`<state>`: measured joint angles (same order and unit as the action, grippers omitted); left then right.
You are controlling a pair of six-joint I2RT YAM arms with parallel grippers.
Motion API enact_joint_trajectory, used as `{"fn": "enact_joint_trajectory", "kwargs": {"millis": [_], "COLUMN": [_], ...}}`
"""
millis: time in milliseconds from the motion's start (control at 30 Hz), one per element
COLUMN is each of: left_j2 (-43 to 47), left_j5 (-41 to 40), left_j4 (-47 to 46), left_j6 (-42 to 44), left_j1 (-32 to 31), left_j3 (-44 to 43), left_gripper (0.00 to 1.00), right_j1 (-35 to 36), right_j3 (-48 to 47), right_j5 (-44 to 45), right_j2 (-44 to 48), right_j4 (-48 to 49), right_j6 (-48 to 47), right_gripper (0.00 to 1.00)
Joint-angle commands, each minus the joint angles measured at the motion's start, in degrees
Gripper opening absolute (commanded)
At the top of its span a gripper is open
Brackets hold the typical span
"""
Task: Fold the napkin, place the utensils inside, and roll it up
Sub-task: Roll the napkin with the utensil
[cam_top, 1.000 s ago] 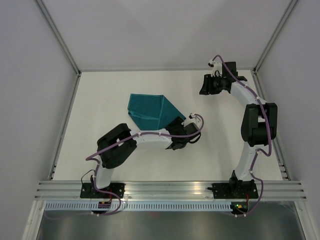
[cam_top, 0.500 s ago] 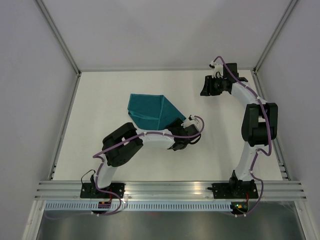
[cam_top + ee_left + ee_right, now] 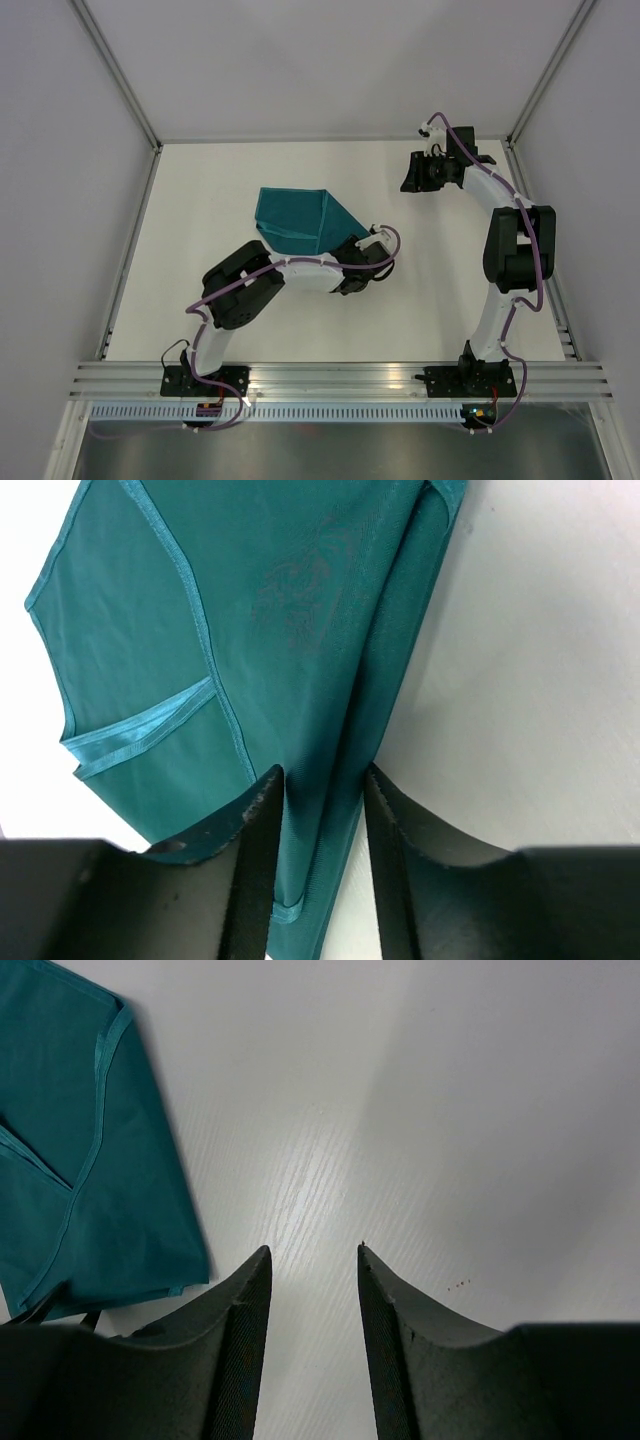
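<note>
The teal-green napkin (image 3: 298, 220) lies partly folded on the white table (image 3: 220, 180), left of centre. My left gripper (image 3: 343, 254) sits low at its near right corner. In the left wrist view the napkin (image 3: 280, 600) runs down between the two black fingers, and my left gripper (image 3: 322, 780) straddles a folded edge. Its jaws stand apart, with a strip of table showing beside the right finger. My right gripper (image 3: 409, 172) hovers at the far right, open over bare table (image 3: 400, 1110), with nothing between its fingers (image 3: 312, 1252); the napkin (image 3: 60, 1160) lies to its left. No utensils are in view.
Aluminium rails (image 3: 340, 378) run along the near edge and white walls close in the other sides. The right arm's elbow (image 3: 515, 250) stands tall at the right side of the table.
My left gripper has slid a little left onto the napkin's corner and its jaws have narrowed around the folded edge. The right arm has barely moved.
</note>
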<state>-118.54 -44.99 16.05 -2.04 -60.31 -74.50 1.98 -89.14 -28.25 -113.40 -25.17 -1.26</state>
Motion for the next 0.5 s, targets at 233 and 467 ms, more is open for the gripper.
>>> {"fn": "enact_joint_trajectory", "kwargs": {"millis": [233,467], "left_j2": [-2.83,-2.92], "left_j5": [13.26,18.62], "left_j4": [-1.29,-2.08], "left_j6": [1.43,1.34], "left_j1": [2.30,3.89], "left_j3": [3.31,4.63], "left_gripper": [0.35,0.29], "right_j1": [-0.39,-0.40], "right_j3": [0.73,1.08], "right_j5": [-1.28,-1.63], "right_j2": [1.87,2.05], "right_j4": [1.88,1.70], "right_j6": [-0.68,-1.12], "right_gripper": [0.45,0.44]}}
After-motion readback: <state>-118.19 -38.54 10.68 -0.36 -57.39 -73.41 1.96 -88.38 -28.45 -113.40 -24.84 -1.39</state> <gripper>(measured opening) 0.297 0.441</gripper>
